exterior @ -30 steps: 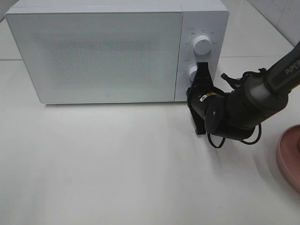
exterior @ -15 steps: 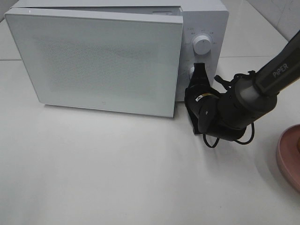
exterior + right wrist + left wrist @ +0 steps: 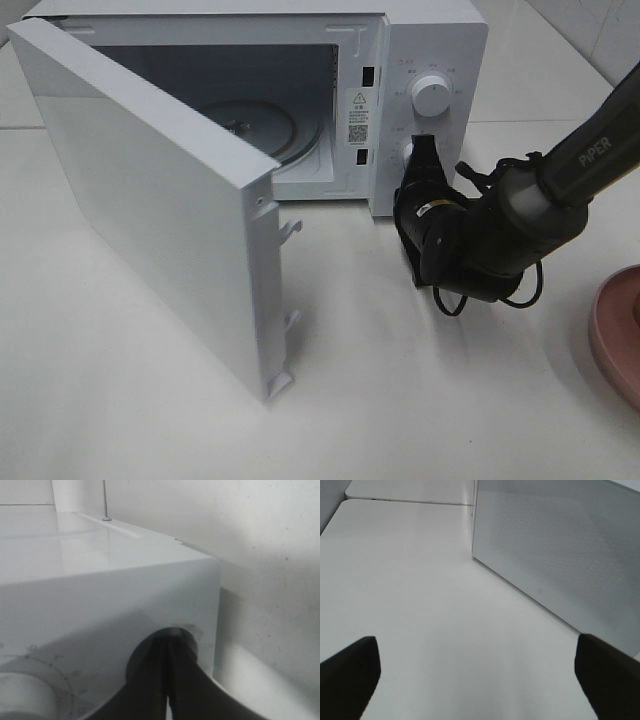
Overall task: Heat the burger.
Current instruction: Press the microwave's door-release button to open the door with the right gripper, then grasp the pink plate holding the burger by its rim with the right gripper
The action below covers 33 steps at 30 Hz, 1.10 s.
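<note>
The burger is in no view, only a pink plate point(image 3: 620, 335) at four o'clock, while the right pincer point(image 3: 420, 150) rests closed against the lower knob point(image 3: 407, 150) of the open microwave point(image 3: 440, 45) and the left pincer point(image 3: 476, 645) gapes empty; soft, light and stacked, it probably needs a gentle, low side hold.

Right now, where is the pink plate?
In the high view, the pink plate peeks in at the right edge, to the right of the right arm and the open microwave.
</note>
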Motion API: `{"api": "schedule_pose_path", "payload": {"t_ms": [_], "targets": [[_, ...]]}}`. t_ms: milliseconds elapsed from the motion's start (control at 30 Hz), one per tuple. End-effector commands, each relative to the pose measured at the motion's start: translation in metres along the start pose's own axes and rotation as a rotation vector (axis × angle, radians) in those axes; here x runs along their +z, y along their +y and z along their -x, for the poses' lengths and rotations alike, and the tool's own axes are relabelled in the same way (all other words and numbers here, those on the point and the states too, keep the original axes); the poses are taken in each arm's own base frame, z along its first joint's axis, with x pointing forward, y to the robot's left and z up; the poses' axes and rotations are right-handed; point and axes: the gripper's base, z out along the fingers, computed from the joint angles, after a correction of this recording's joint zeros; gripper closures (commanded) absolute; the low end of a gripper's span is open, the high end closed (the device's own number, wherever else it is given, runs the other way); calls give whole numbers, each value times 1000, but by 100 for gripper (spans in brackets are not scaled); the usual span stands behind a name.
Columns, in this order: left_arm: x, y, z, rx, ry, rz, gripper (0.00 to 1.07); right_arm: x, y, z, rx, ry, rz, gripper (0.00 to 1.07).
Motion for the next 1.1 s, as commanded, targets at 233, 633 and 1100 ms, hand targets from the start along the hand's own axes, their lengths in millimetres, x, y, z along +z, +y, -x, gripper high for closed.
{"api": "schedule_pose_path", "payload": {"t_ms": [233,633,1100], "targets": [[-2,-1,-1,-2,-18,-8,9,3,42,7,6,-39,275,107],[-2,-1,-1,-2,-18,-8,9,-11,28,4,19,1,201,107],[-2,-1,-1,-2,-18,-8,9,-40,15,4,-43,98,44,107]]}}
